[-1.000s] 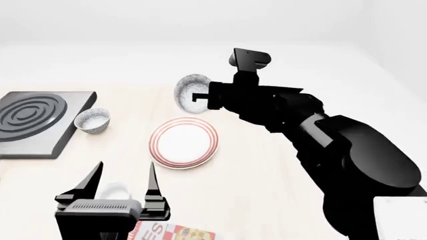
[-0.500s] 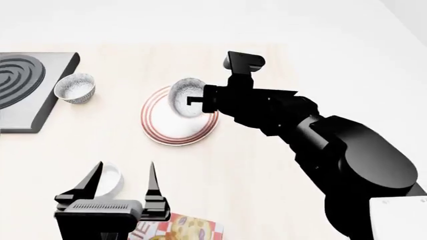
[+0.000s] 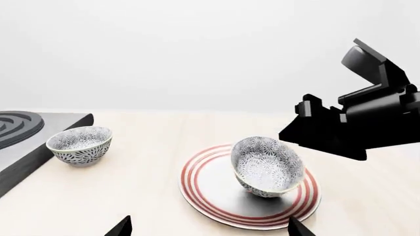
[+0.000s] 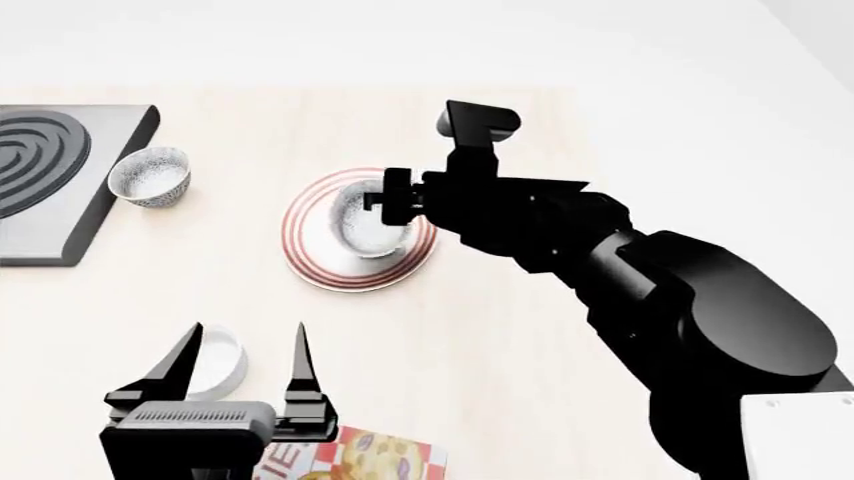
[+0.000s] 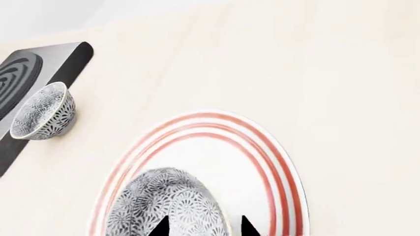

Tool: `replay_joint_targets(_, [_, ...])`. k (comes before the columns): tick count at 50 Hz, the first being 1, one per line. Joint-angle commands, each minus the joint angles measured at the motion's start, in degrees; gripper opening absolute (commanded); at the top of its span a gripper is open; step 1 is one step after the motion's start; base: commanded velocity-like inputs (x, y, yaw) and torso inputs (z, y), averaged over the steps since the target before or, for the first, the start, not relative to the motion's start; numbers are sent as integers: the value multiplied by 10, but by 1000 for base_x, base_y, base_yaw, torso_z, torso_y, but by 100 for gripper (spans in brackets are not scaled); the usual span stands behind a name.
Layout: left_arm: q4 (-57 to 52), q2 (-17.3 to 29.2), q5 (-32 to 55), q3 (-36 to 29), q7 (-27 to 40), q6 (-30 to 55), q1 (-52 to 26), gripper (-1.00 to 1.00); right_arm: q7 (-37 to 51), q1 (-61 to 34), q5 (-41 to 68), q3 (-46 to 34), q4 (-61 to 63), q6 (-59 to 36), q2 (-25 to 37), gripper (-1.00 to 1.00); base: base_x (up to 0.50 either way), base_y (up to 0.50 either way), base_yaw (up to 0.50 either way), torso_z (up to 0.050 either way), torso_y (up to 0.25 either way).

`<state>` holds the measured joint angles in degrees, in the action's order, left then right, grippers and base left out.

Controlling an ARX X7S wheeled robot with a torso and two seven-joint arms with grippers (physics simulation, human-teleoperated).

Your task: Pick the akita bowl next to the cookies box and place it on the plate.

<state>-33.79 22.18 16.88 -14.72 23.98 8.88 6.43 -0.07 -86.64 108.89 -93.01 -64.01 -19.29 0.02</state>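
The akita bowl (image 4: 360, 222) rests tilted on the plate (image 4: 318, 262), which is white with red rings, and its speckled inside faces the left wrist camera (image 3: 266, 167). My right gripper (image 5: 203, 228) hangs over the bowl's rim. One fingertip shows over the bowl's inside and the other over the bare plate (image 5: 262, 167), with a gap on both sides of the rim. The gripper is open. My left gripper (image 4: 247, 350) stands open near the front, holding nothing. A corner of the cookies box (image 4: 367, 458) shows at the lower edge of the head view.
A twin speckled bowl (image 4: 150, 177) stands left of the plate, beside a grey stove plate (image 4: 54, 170) with a dark ringed burner. A small plain white cup (image 4: 220, 362) sits behind my left gripper's fingers. The light wooden table (image 4: 534, 130) stretches to the right.
My right gripper lowered the bowl from above the table onto the plate, and its fingers have spread off the rim. The head view shifted. The left gripper kept still.
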Motion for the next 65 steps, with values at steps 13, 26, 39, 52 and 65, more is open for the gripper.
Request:
replay_joint_targets(13, [-2,3,5,2,4,-4,0,100,4,-5,-10,9,5,11,0,100,0,0,0,0,0])
replay_joint_targets(26, [-10,5,5,3,6,-14,5,100,178,-87,-95,28,224,128,154,100,0,0,0,0,0])
replay_joint_targets(39, [-16,10,-4,-10,-3,-27,8,100,460,-109,-264,60,746,273,472,100,0,0,0,0,108])
replay_joint_targets(52, [-19,14,-4,-7,2,-26,9,100,573,-34,-409,53,956,365,658,100,0,0,0,-1,250])
replay_joint_targets(65, [-17,14,-6,-10,4,-28,7,100,667,84,-585,24,1020,498,761,100,0,0,0,-1,250])
